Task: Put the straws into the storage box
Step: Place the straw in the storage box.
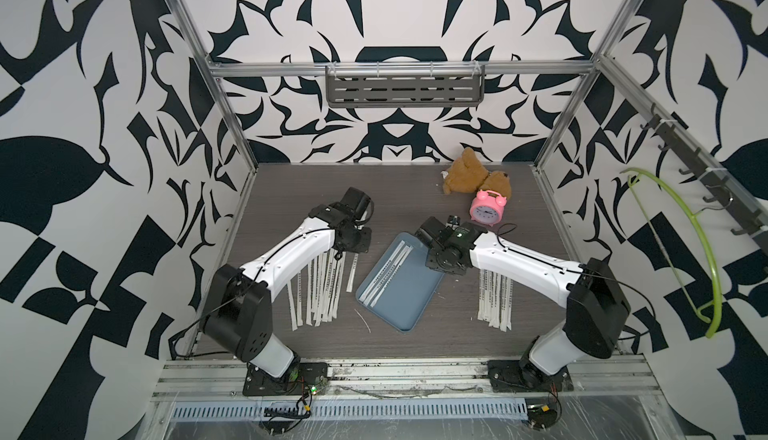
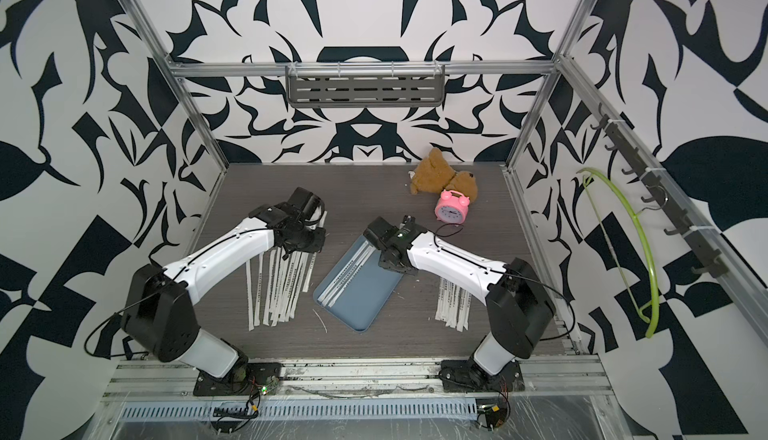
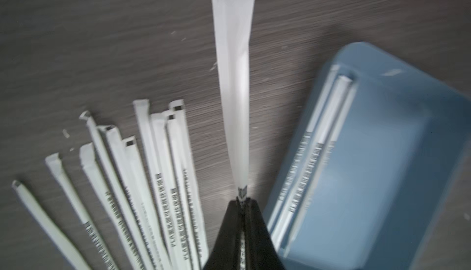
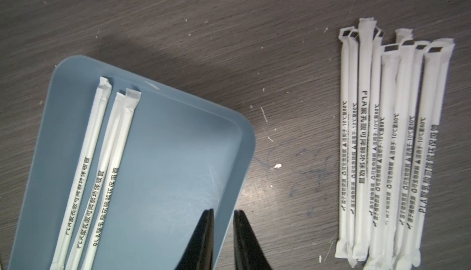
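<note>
1. three straws [image 4: 102, 166] lie side by side in the storage box [image 4: 165, 154], along one long wall. their near ends and part of the box are cut off at the edge of the right wrist view.
2. in both top views the far ends of the left pile [image 1: 320, 288] and the right pile [image 1: 494, 296] of straws are hidden under the arms. the right arm's wrist also covers the box's far corner.
3. the left wrist view is smeared, so the print on the straws there is hard to read.
4. both piles lie on the dark table [image 1: 415, 193], one on each side of the box and apart from it. a teddy bear [image 1: 465, 170] lies at the far right, with a pink alarm clock [image 1: 487, 209] just in front of it. a thin bent white sliver [image 1: 363, 318] lies near the box's near end.
5. the left pincer [image 3: 242, 202] is pressed together on a held straw [image 3: 233, 77], which sticks out over the table between the left pile and the box. it is gripped near its middle.
6. the right pincer [image 4: 224, 230] has its fingers a little apart with nothing between them. it is above the box's edge, aside from the three straws.
</note>
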You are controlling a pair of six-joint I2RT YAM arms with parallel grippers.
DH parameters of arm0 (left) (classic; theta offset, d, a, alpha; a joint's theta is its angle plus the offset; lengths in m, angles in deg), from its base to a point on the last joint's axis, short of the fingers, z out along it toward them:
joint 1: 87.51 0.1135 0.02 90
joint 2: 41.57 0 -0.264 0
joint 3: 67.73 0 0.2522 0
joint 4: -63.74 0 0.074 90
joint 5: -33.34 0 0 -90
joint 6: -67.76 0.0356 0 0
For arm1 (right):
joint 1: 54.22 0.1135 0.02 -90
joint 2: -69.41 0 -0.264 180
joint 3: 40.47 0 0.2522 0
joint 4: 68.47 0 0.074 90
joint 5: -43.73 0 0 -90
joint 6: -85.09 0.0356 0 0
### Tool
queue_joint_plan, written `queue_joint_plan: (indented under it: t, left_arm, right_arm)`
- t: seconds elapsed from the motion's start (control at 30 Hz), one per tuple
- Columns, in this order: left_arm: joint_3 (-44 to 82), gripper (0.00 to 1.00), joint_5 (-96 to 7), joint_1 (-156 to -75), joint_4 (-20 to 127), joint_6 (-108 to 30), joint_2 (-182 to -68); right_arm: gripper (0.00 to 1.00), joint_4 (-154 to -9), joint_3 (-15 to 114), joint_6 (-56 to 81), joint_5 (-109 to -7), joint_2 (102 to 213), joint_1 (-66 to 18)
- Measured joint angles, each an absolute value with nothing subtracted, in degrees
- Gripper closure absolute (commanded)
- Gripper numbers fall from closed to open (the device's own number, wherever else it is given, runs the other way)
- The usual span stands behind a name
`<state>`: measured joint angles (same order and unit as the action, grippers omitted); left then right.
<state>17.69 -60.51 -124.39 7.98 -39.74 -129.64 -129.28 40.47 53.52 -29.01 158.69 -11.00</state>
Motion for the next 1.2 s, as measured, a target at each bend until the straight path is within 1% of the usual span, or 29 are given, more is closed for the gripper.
queue_joint_plan:
  t: [0.1, 0.23, 0.3, 0.43, 0.87, 1.03, 1.2]
  left_arm:
    - [18.1, 0.93, -56.6, -130.8, 11.4, -39.7, -131.0]
    - [18.6, 0.93, -53.6, -134.1, 13.6, -39.0, -137.7]
    - [19.0, 0.93, -52.7, -134.7, 14.1, -38.2, -141.2]
    - [19.1, 0.93, -52.3, -135.3, 14.2, -36.3, -146.1]
    - [20.2, 0.91, -57.0, -135.5, 12.8, -31.1, -150.8]
    - [21.6, 0.89, -58.2, -135.5, 12.0, -29.9, -152.7]
    - [22.5, 0.81, -59.2, -135.5, 11.1, -29.5, -152.9]
  right_arm:
    - [0.80, -129.1, 39.0, 52.4, -28.8, 154.9, -14.5]
    - [0.80, -129.2, 37.5, 51.4, -28.7, 150.6, -19.5]
    - [0.80, -129.5, 37.3, 50.9, -28.6, 149.7, -20.9]
    - [0.80, -129.6, 36.9, 50.2, -28.6, 149.3, -21.2]
    - [0.80, -129.2, 35.7, 50.0, -29.6, 150.1, -21.2]
    - [0.80, -129.1, 35.7, 50.0, -29.7, 150.1, -21.2]
    - [0.80, -129.0, 35.4, 50.0, -29.8, 150.1, -21.2]
